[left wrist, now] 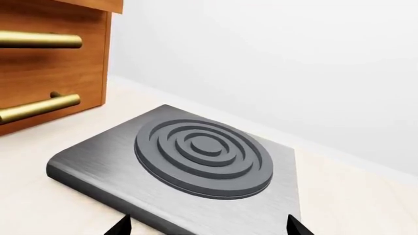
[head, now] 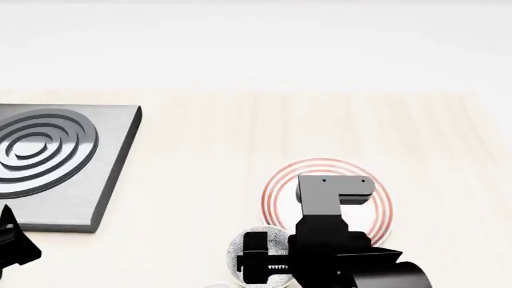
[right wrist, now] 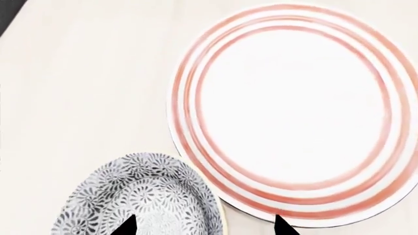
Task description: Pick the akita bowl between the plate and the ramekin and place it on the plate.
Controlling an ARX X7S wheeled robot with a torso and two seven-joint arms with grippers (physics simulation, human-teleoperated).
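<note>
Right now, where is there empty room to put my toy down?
The bare wood between the stove plate and the plate is free, and so is the plate's middle. By the akita bowl it is crowded; the right gripper hangs there.

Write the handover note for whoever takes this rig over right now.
Right gripper: open, empty, above the akita bowl, one fingertip over the bowl and one at the plate's rim.
Left gripper: open, empty, over by the stove burner plate.
Plate: empty, right beside the bowl.
Ramekin: barely visible at the head view's bottom edge.
Done: approach only.
Left: grasp bowl, lift, set on plate.
</note>
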